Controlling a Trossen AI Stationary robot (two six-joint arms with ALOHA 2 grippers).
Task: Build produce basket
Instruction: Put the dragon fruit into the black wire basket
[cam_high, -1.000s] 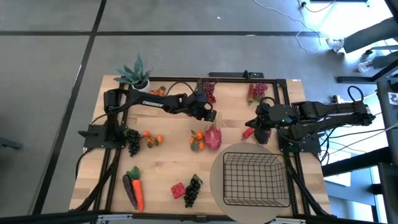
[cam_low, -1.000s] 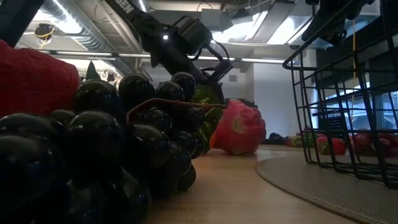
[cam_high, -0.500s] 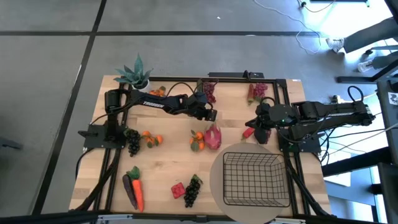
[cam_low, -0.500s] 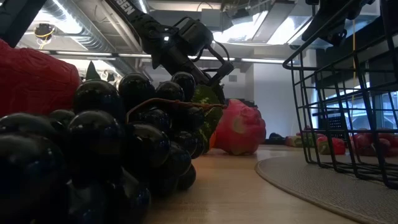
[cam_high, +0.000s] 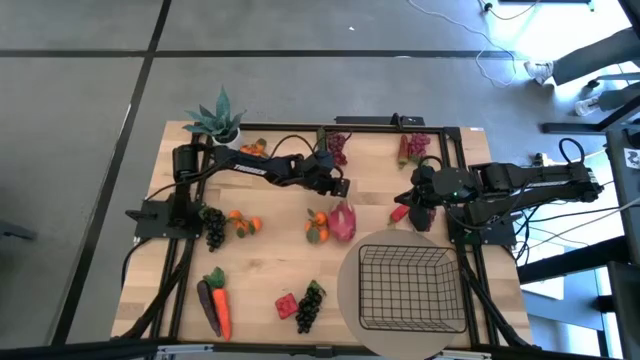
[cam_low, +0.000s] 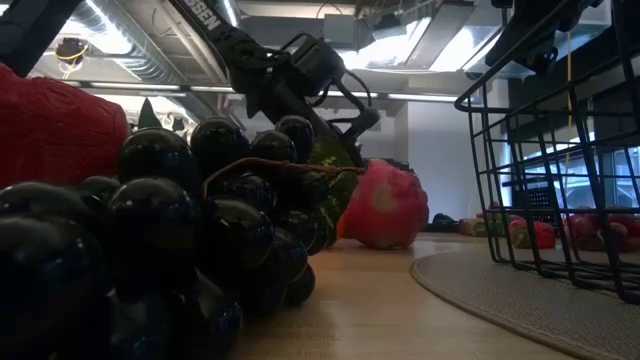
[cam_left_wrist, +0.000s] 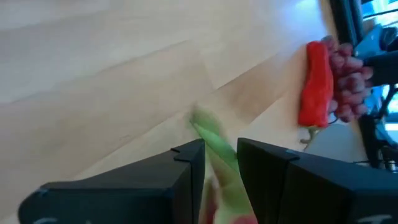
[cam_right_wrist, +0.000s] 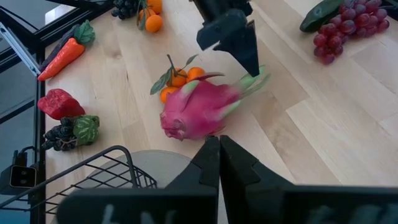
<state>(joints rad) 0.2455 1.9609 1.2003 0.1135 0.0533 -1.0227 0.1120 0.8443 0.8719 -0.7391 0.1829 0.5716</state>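
A pink dragon fruit (cam_high: 343, 221) lies on its side in the middle of the table, beside a cluster of tangerines (cam_high: 317, 226). My left gripper (cam_high: 342, 189) reaches in from the far left and is part open at the fruit's green leafy tip; it also shows in the right wrist view (cam_right_wrist: 250, 62) and the low view (cam_low: 352, 125). My right gripper (cam_high: 416, 203) hangs shut and holding nothing above the table, right of the fruit. The black wire basket (cam_high: 405, 290) stands on a round beige mat (cam_high: 348, 300) at the near right, with nothing in it. My left gripper has the dragon fruit's green leaf tip (cam_left_wrist: 211, 138) between its two part-open fingers (cam_left_wrist: 190, 155), at the fruit's far end. The fingers slant down at it from the table's far left. The pink body (cam_right_wrist: 198, 111) rests on the table.
Dark grapes (cam_high: 310, 305) and a red strawberry (cam_high: 286, 304) lie near the front edge, with a carrot and an eggplant (cam_high: 213, 300) at the near left. A red chili with red grapes (cam_left_wrist: 323, 84) lies at the far right, and a potted plant (cam_high: 218, 120) stands at the far left.
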